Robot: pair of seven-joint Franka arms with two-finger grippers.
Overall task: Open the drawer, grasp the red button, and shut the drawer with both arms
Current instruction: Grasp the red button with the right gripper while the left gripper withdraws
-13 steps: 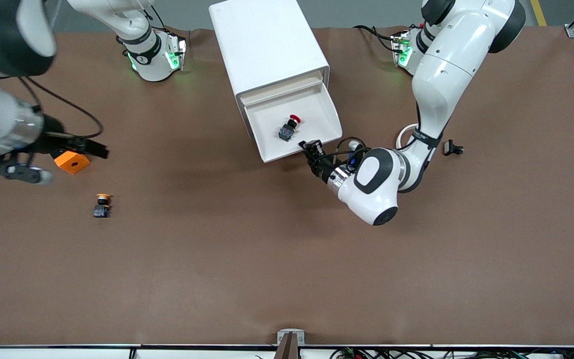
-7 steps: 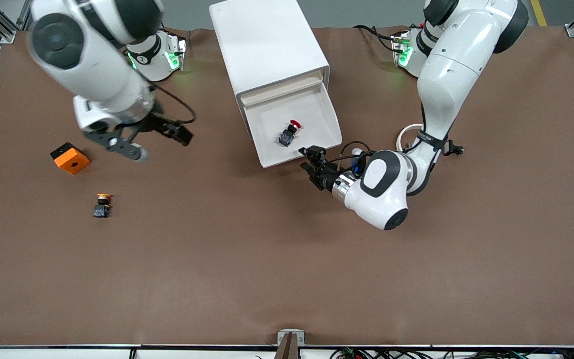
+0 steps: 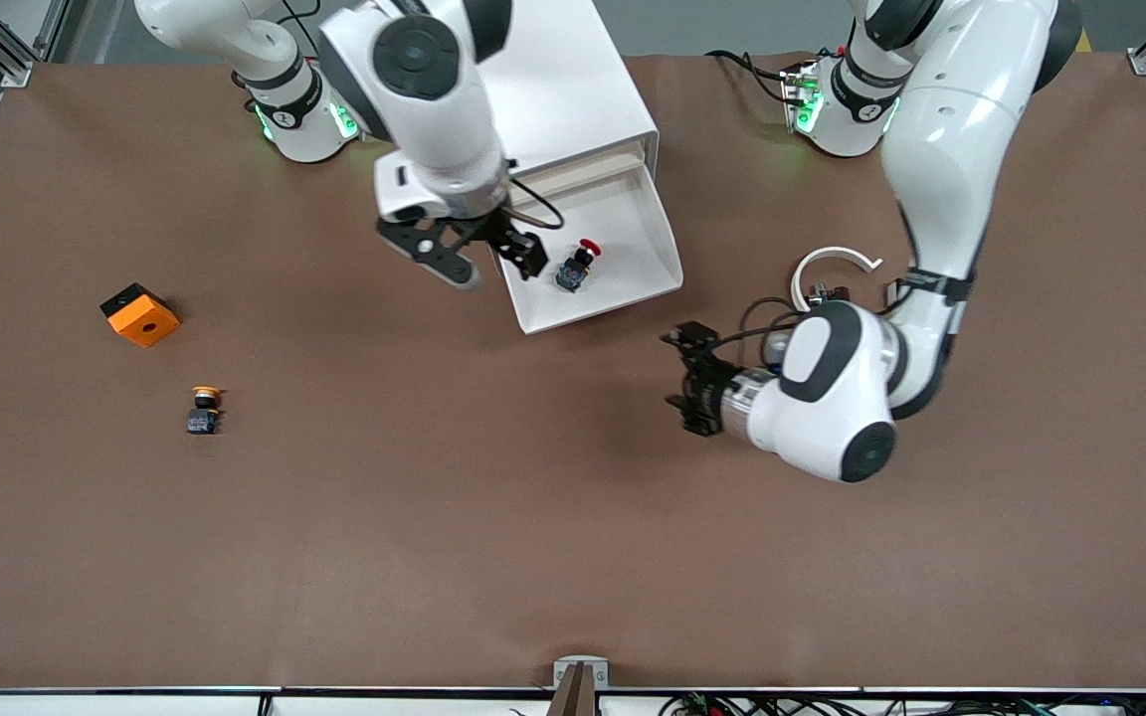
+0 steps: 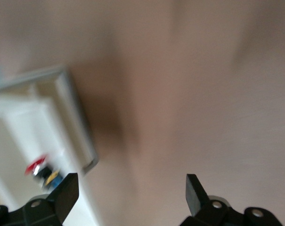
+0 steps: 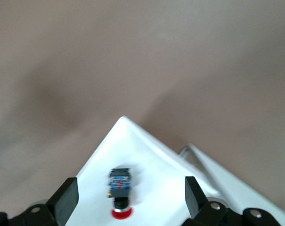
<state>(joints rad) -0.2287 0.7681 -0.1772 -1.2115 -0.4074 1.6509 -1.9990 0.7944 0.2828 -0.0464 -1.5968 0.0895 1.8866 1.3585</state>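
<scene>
The drawer [image 3: 598, 306] stands pulled out of the white cabinet [image 3: 583, 89]. On its floor lies the button [image 3: 576, 265], red cap and dark body, on its side. My right gripper [image 3: 491, 261] hangs open over the drawer's edge toward the right arm's end, just beside the button. In the right wrist view the button [image 5: 119, 188] lies between the open fingers of the right gripper [image 5: 130, 195], on the drawer [image 5: 151, 157]. My left gripper [image 3: 684, 381] is open and empty over bare table. The left wrist view shows the left gripper [image 4: 131, 190], the drawer [image 4: 69, 101] and the button [image 4: 41, 168].
An orange cube with a hole [image 3: 140, 314] and a yellow-capped button [image 3: 203, 409] lie toward the right arm's end of the table. A white curved piece [image 3: 832, 261] lies on the table by the left arm. The brown table edge runs close to the front camera.
My left gripper opened, let go of the drawer's front edge and drew back from it. My right arm swung from the orange cube across to the drawer.
</scene>
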